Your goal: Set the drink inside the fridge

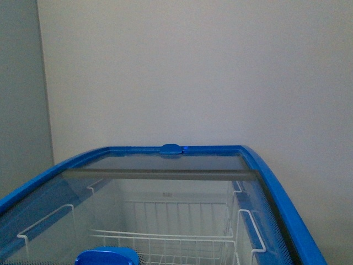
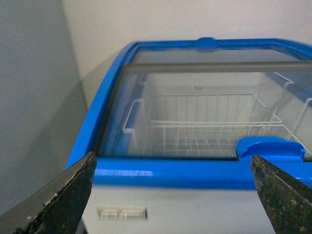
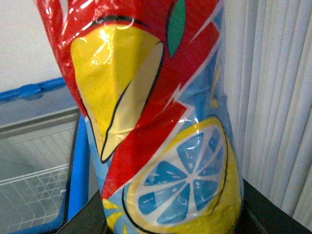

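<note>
The fridge (image 1: 276, 182) is a white chest cooler with a blue rim, a curved glass top and white wire baskets inside; it fills the lower half of the front view. A blue handle (image 1: 107, 257) sits at the near edge of the glass. My left gripper (image 2: 173, 195) is open and empty, its dark fingers (image 2: 58, 200) spread just in front of the fridge's near blue rim (image 2: 170, 173). My right gripper (image 3: 170, 226) is shut on the drink (image 3: 151, 107), whose red, yellow and blue wrapper fills the right wrist view; the fridge's corner (image 3: 78, 165) lies beside it.
A plain white wall (image 1: 193, 72) stands behind the fridge, with a grey panel (image 1: 19, 99) at the left. White vertical blinds (image 3: 278, 97) hang beside the drink in the right wrist view. A second blue handle (image 1: 172, 148) sits at the far rim.
</note>
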Controlling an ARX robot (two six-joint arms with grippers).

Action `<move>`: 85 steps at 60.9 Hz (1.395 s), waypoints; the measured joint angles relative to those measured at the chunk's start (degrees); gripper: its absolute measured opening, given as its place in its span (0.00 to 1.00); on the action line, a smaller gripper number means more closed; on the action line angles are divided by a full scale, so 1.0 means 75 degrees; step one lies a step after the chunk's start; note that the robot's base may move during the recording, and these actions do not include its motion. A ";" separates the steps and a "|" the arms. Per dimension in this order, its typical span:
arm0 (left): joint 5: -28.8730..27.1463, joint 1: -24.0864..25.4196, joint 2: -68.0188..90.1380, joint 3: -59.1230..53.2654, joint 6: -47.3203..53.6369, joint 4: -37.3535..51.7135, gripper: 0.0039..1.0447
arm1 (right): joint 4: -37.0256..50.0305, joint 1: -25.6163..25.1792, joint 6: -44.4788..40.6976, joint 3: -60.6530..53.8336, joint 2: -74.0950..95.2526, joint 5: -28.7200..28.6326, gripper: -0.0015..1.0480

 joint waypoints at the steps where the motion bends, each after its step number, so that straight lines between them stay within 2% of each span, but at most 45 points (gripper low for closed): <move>1: 0.0090 0.0000 0.0248 0.0079 0.0251 0.0210 0.92 | 0.0000 0.0000 0.0000 0.0000 0.0000 0.0000 0.41; 5: 0.0609 -0.0020 0.1384 0.0493 0.1119 0.1043 0.92 | 0.0000 0.0000 0.0000 0.0000 0.0000 0.0000 0.41; 7: 0.1128 -0.0047 0.2104 0.0836 0.1722 0.1241 0.92 | 0.0000 0.0000 0.0000 0.0000 0.0000 0.0000 0.41; 13: 0.2643 -0.0245 0.3381 0.1781 0.4162 0.0443 0.92 | 0.0000 0.0000 0.0000 0.0000 0.0000 -0.0006 0.41; 22: 0.3214 -0.0603 0.4246 0.2859 0.6458 -0.0399 0.92 | 0.0000 0.0000 0.0000 0.0000 0.0000 0.0003 0.41; 28: 0.3290 -0.0857 0.4876 0.3360 0.7431 -0.1017 0.92 | 0.0000 0.0000 0.0000 0.0000 0.0000 -0.0006 0.41; 38: 0.3214 -0.1014 0.5560 0.3794 0.8151 -0.1422 0.92 | 0.0000 0.0000 0.0000 0.0000 0.0000 0.0003 0.41; 52: 0.3040 -0.1119 0.6327 0.4642 0.8364 -0.1332 0.92 | 0.0000 0.0000 0.0000 0.0000 0.0000 0.0000 0.41; 63: 0.3209 -0.1259 0.7058 0.5639 0.8440 -0.1708 0.92 | 0.0000 0.0003 0.0000 0.0000 0.0000 -0.0009 0.41; 85: 0.2634 -0.1501 0.8565 0.8067 0.8725 -0.2107 0.92 | 0.0000 0.0003 0.0000 0.0000 0.0000 -0.0003 0.41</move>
